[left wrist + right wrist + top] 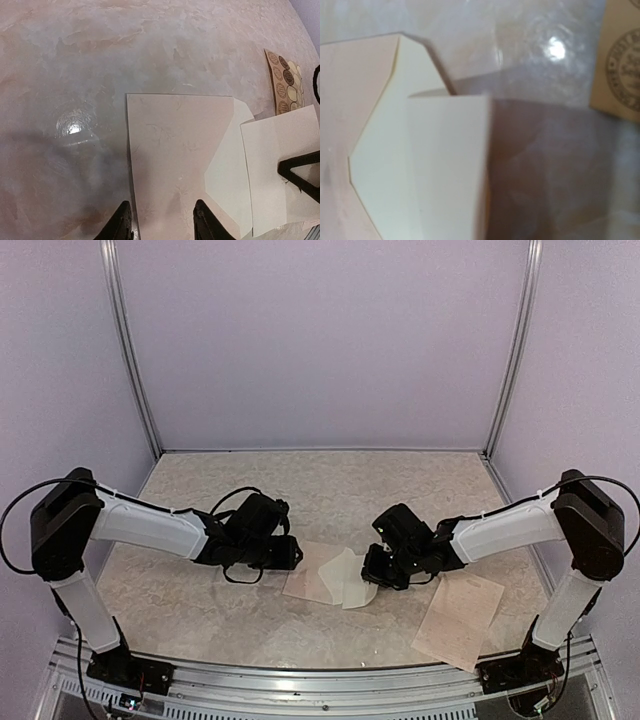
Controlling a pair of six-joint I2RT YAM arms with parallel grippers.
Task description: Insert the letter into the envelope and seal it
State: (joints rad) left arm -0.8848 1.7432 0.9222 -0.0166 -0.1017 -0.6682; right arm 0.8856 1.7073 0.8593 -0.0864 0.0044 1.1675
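Envelope [310,578] is lying flat on the table [300,490], flap [225,170] opening toward 3 o'clock. My left gripper [162,221], fingers spread, is sitting at its 9 o'clock edge. My right gripper [380,570] is pinching the letter [450,165]. Light, floppy, slick paper, I'm guessing, so I'm taking edges only.

You have the envelope [308,585] lying flat on the table [330,490], centre front, its flap [227,175] spread to its right; the letter [270,150] overlaps that flap from the right. The sticker sheet [460,620] lies further right, apart, farther back.
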